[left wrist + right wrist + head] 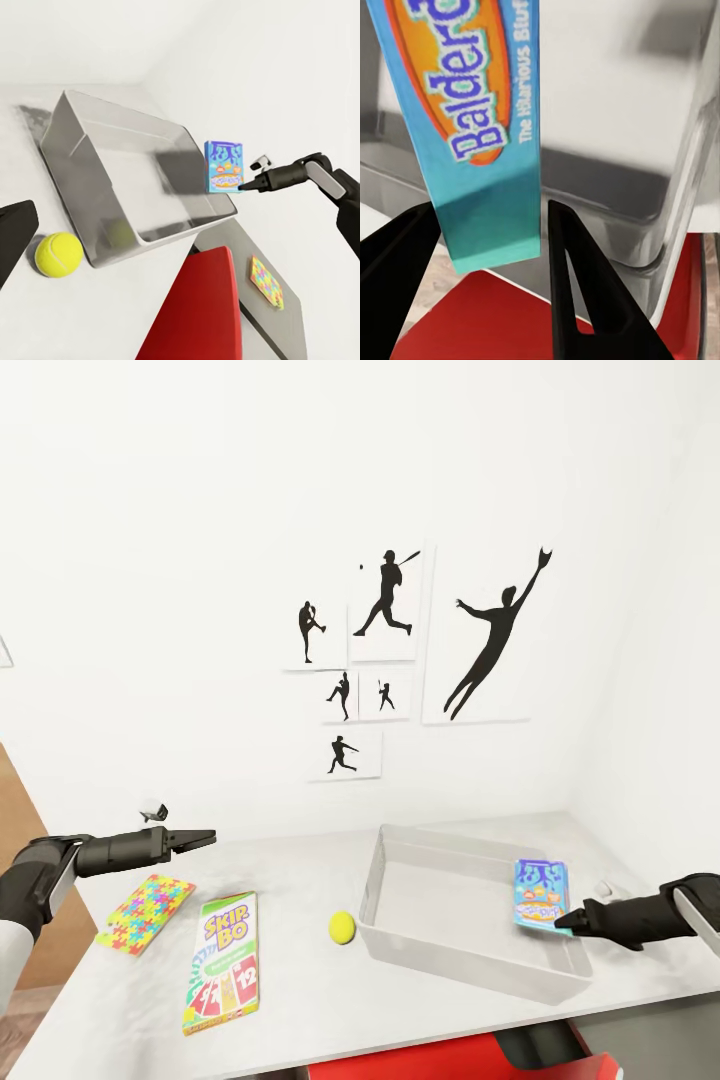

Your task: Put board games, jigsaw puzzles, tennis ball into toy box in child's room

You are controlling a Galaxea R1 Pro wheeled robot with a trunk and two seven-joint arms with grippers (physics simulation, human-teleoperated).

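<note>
The light-grey toy box (470, 963) stands on the right half of the table (300, 1020), its floor bare. My right gripper (560, 926) is shut on the lower edge of the blue board game (541, 894), holding it upright over the box's right end. In the right wrist view the game (472, 127) sits between both fingers above the box wall (615, 187). My left gripper (207, 837) hovers open over the table's left side. Below it lie a mosaic jigsaw puzzle (147, 912), the Skip-Bo board game (222, 960) and the tennis ball (342, 927).
The table meets white walls behind and to the right, where baseball silhouette pictures (385, 610) hang. A red piece of furniture sits at the table's front edge. In the left wrist view a second mosaic box (268, 281) lies on a darker grey surface past the red furniture (199, 307).
</note>
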